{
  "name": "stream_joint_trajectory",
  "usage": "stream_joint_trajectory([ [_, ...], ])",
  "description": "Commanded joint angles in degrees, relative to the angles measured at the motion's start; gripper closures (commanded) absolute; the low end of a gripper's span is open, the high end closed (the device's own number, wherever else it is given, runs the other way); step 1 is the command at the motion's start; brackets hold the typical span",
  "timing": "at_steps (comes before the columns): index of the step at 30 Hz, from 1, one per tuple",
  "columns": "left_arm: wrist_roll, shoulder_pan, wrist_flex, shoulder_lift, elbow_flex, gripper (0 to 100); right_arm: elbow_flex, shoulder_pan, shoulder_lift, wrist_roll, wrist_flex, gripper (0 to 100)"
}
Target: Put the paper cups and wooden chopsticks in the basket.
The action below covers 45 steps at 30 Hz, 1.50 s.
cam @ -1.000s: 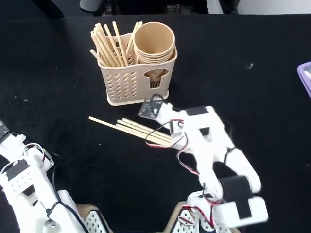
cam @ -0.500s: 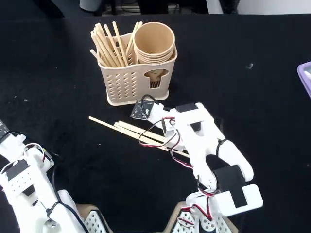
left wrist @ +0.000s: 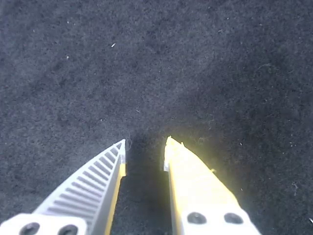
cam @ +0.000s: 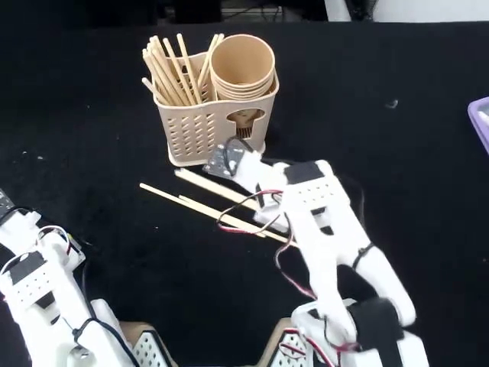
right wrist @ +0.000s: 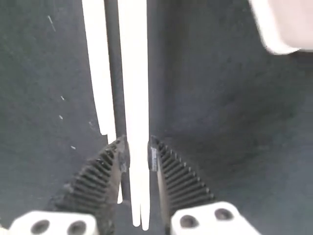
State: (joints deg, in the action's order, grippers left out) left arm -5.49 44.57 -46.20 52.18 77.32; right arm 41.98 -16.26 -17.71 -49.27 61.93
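- We saw the right tool (right wrist: 137,144) closed on the held chopsticks (right wrist: 133,88), its toothed jaws pressing their sides near one end.
- From the high view, the held chopsticks (cam: 206,183) ran slantwise just in front of the basket (cam: 206,130), with their far end pointing away from the right arm (cam: 328,229).
- The loose chopsticks (cam: 183,200) lay on the black table (cam: 397,191) just beside the held ones, on the side away from the basket. One of them (right wrist: 97,73) showed next to the held chopsticks in the right wrist view.
- The basket stood upright near the far middle of the table. The paper cups (cam: 243,65) sat stacked in one compartment and a bundle of wooden chopsticks (cam: 172,73) leaned in the other.
- A pale corner of the basket (right wrist: 283,24) also showed in the right wrist view, near the tool.
- The left tool (left wrist: 145,144) was slightly open with nothing between its tips, over bare table cloth.
- The left arm (cam: 38,283) sat at the near left corner of the table, well apart from the basket and the chopsticks.
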Motion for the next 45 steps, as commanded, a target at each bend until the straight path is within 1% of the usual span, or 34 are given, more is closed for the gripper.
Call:
stream_joint_trajectory([
  [1,-0.09,-0.22,0.88,0.88,-2.86,87,-10.42,-8.88,-13.05,8.35,9.85,98.8],
  [3,-0.09,-0.22,0.88,0.88,-2.86,87,-15.78,-14.33,-19.56,11.52,13.45,98.8],
  [5,-0.09,-0.22,0.88,0.88,-2.86,87,-21.67,-18.02,-24.84,15.65,13.89,98.8],
  [7,-0.09,-0.22,0.88,0.88,-2.86,87,-26.95,-19.08,-27.82,20.84,11.34,98.8],
  [9,-0.09,-0.4,0.88,0.88,-2.86,87,-29.93,-18.99,-28.44,25.85,5.98,98.8],
  [12,-0.09,-0.48,0.88,0.88,-2.86,87,-27.47,-18.99,-28.18,33.85,-7.3,98.8],
  [15,-0.09,-0.31,0.88,0.88,-2.86,87,-21.41,-18.9,-25.98,39.65,-25.93,98.8],
  [17,-0.09,-0.31,0.88,0.88,-2.86,87,-17.19,-18.2,-22.99,41.58,-38.68,98.7],
  [19,-0.09,-0.31,0.88,0.88,-2.86,87,-14.46,-17.23,-18.68,43.25,-49.14,98.7],
  [20,-0.09,-0.31,0.88,0.88,-2.86,87,-13.85,-16.35,-16.22,43.87,-53.36,98.7],
  [22,-0.09,-0.31,0.88,0.88,-2.77,87,-14.2,-14.68,-11.3,45.19,-58.02,98.7],
  [25,-0.09,-0.31,0.88,0.88,-2.77,87,-16.4,-13.27,-3.91,47.21,-59.08,98.7],
  [29,-0.09,-0.22,0.88,0.88,-2.77,87,-17.19,-12.75,3.38,47.47,-59.16,98.7],
  [36,-0.09,-0.22,0.88,0.88,-2.77,87,-17.36,-12.66,6.99,47.21,-57.85,98.2],
  [37,-0.09,-0.22,0.88,0.88,-2.77,87,-18.24,-12.66,6.73,47.21,-56.35,96.5],
  [41,-0.09,-0.22,0.88,0.88,-2.77,87,-22.64,-12.92,3.56,47.38,-45.71,82.2],
  [42,-0.09,-0.22,0.88,0.88,-2.77,87,-23.78,-12.92,2.42,47.38,-42.73,80.5],
  [45,-0.09,-0.22,0.88,0.88,-2.77,87,-27.12,-12.75,-1.8,47.38,-34.11,80.1],
])
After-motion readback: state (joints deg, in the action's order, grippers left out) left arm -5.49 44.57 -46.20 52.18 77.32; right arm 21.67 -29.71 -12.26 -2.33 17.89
